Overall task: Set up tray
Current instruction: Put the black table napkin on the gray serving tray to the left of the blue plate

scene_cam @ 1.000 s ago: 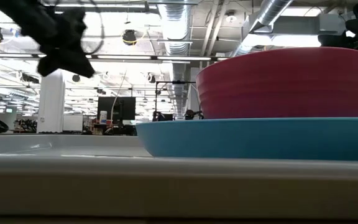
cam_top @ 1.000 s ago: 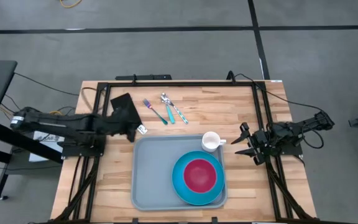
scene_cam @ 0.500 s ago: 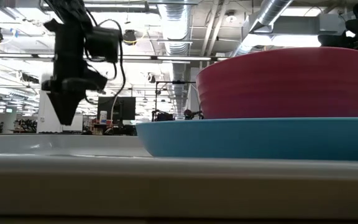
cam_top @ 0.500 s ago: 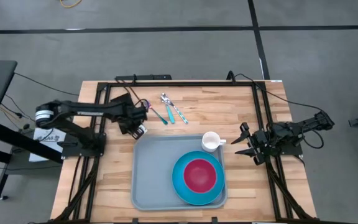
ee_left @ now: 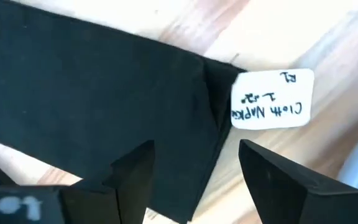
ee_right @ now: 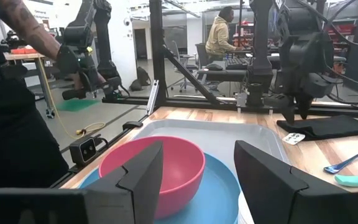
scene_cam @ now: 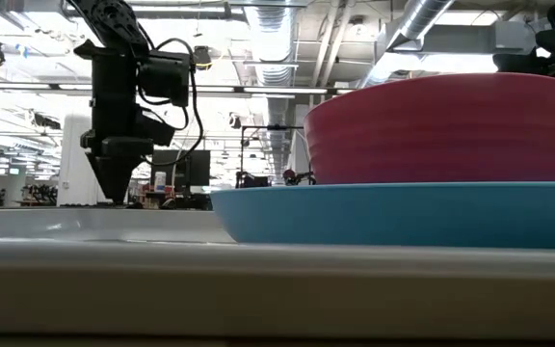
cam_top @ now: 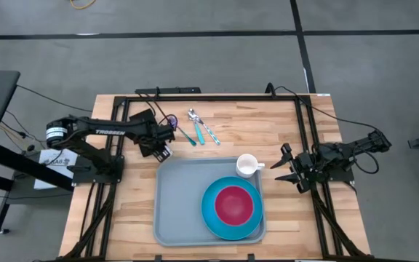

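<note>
Tray point(cam_top: 180, 196): I am looking down at a large grey-blue tray lying on the near half of the wooden table point(cam_top: 297, 225), its long side running along the table's near edge.
On the tray: a round blue plate point(cam_top: 211, 215) is sitting at the tray's near right corner with a red bowl point(cam_top: 233, 204) in it; a white cup point(cam_top: 247, 165) is standing at the tray's far right corner.
Napkin point(ee_left: 98, 93): a black cloth napkin with a white tag is lying on the bare wood just beyond the tray's far left corner, not on the tray.
Cutlery: a fork point(cam_top: 182, 130) and two spoons point(cam_top: 204, 126) are lying on the wood near the table's far edge, apart from the tray.
Left gripper point(cam_top: 161, 143): I am holding it directly above the napkin, pointing down; its fingers are standing partly open with nothing between them.
Right gripper point(cam_top: 288, 169): I am keeping this arm parked at the table's right edge, just beside the cup, fingers spread and holding nothing.
Task progress: by my judgement the napkin and cutlery are not yet on the tray.
Risk: if I close on the napkin's top fold only, the cloth may be unfolding as I lift; the tag could be snagging a finger.
Risk, second: carrying it low could be dragging the cloth across the tray's rim.
</note>
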`<act>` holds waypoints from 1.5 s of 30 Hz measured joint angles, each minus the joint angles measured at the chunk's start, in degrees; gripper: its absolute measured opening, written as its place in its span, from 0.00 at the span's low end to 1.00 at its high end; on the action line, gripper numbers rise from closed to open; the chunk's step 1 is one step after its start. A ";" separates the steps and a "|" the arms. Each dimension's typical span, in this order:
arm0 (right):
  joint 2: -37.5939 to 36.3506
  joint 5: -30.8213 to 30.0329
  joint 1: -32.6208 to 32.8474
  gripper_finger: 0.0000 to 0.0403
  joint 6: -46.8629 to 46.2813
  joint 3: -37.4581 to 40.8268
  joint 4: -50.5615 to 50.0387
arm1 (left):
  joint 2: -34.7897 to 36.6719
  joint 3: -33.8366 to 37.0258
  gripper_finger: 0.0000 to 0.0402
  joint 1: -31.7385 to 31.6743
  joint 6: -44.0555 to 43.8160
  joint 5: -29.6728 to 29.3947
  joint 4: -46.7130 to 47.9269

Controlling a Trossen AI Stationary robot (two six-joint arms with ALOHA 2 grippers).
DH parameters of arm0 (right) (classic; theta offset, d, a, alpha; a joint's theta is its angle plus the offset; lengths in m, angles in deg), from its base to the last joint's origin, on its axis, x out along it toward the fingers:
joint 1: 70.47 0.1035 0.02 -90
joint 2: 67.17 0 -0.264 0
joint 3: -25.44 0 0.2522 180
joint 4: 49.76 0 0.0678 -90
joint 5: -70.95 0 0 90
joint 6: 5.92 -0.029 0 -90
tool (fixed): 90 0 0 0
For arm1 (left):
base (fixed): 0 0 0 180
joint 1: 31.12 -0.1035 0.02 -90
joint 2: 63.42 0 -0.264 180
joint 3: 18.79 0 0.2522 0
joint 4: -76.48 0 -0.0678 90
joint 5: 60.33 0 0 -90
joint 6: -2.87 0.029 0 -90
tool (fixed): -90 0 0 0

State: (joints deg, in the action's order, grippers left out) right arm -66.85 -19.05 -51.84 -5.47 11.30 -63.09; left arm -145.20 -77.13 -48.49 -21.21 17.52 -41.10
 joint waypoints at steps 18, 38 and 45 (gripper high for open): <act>0.00 0.00 0.00 0.47 0.00 0.00 0.00 | 0.26 8.86 0.56 0.07 2.54 1.12 -1.55; 0.00 0.01 0.00 0.47 0.00 0.00 0.00 | 0.07 9.22 0.09 0.09 2.84 4.24 -3.54; 0.00 0.01 0.00 0.47 0.00 0.00 0.00 | 0.05 8.91 0.02 0.07 2.52 3.90 -3.08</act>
State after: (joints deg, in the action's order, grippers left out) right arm -66.85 -19.04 -51.84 -5.47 11.30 -63.09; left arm -145.14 -68.21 -48.42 -18.69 21.42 -44.18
